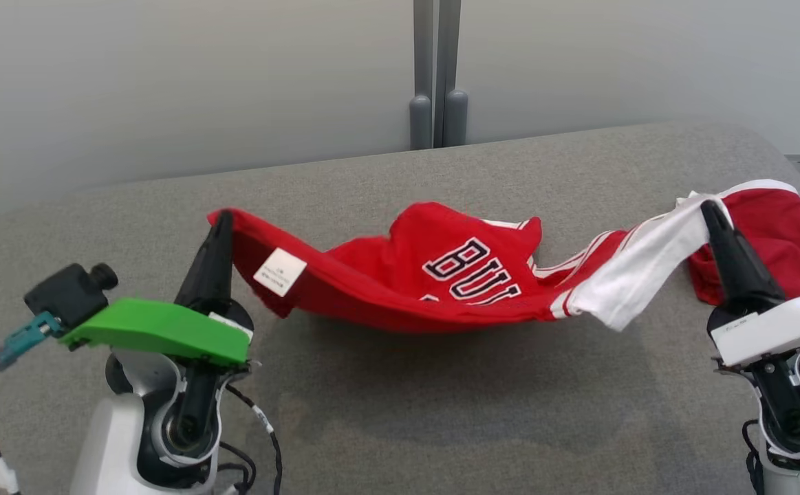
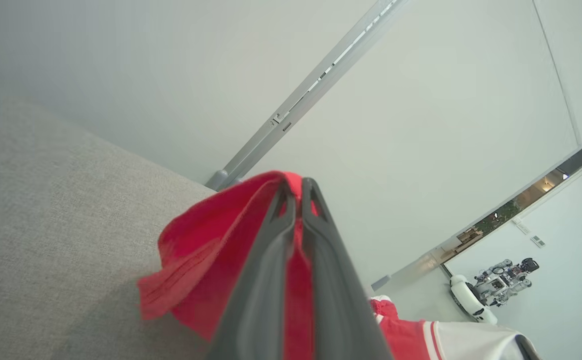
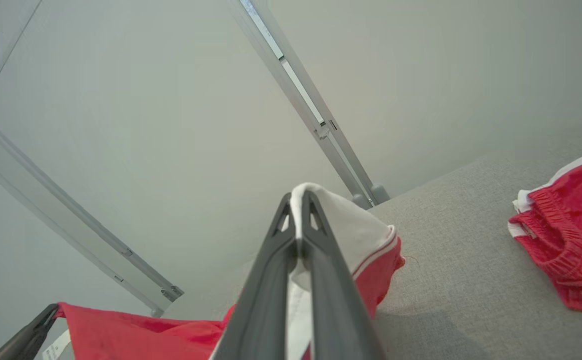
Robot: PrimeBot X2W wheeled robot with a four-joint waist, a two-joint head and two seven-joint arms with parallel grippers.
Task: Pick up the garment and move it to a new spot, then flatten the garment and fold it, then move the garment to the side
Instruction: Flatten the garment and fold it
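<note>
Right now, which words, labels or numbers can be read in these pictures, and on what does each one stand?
"BU": dark letters with white outline on the red garment; the rest is lost in a fold.
White tag on the garment: print too small to read.
Small label on the right arm's white housing: too blurred to read.

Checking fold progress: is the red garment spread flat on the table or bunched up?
Bunched, not flat: the garment sags crumpled between the left gripper and right gripper, each shut on an end held above the table.
</note>
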